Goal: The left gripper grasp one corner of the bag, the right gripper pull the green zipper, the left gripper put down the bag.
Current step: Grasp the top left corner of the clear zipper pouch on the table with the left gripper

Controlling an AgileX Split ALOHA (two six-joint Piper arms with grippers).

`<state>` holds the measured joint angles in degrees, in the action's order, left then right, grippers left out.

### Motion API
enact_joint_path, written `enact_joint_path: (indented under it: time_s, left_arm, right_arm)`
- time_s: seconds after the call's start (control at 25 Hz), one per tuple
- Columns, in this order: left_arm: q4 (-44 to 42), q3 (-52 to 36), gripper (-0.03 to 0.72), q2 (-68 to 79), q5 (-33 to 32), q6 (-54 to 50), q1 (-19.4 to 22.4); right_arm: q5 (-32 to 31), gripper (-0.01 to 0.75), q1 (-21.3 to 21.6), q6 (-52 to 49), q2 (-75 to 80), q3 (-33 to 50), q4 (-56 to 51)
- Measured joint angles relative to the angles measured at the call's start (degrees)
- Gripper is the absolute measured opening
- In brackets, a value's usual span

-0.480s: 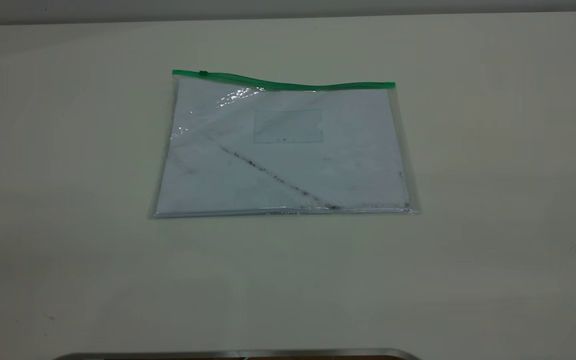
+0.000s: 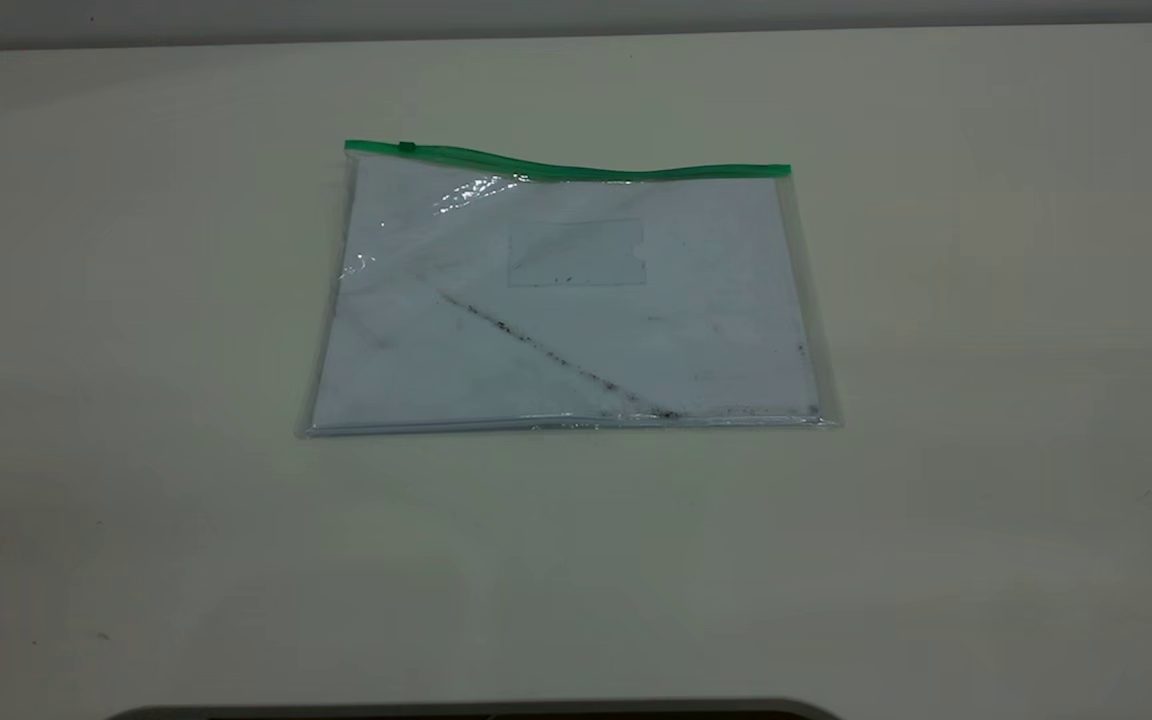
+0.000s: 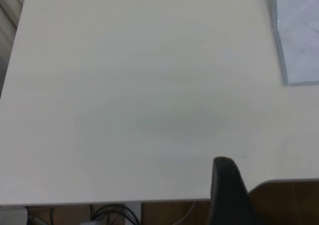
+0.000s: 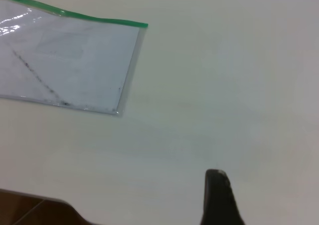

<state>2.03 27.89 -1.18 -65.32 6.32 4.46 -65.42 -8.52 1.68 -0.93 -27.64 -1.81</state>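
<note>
The bag [image 2: 566,300] lies flat on the white table, a clear pouch with white paper and a dark diagonal smudge line. The green zipper [image 2: 576,170] runs along its far edge, with the slider tab [image 2: 406,147] near the left end. The corner of the bag [image 2: 351,160] lies flat at that end. Neither gripper shows in the exterior view. The left gripper [image 3: 224,165] sits by the table's near edge, far from the bag [image 3: 299,31]. The right gripper [image 4: 217,177] sits over bare table, well away from the bag [image 4: 70,60] and green zipper [image 4: 89,17].
The white table [image 2: 986,400] spreads wide on all sides of the bag. Its near edge has a dark curved rim [image 2: 476,708]. In the left wrist view, cables [image 3: 114,212] hang below the table's edge.
</note>
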Motion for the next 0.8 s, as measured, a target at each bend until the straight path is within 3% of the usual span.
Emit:
enact_joint_path:
  time_s: [0.8]
  left_arm:
    - [0.0, 0.0, 0.494, 0.0, 0.0, 0.0, 0.0]
  right_arm:
    - [0.9, 0.516, 0.0, 1.0, 0.0, 0.0, 1.1]
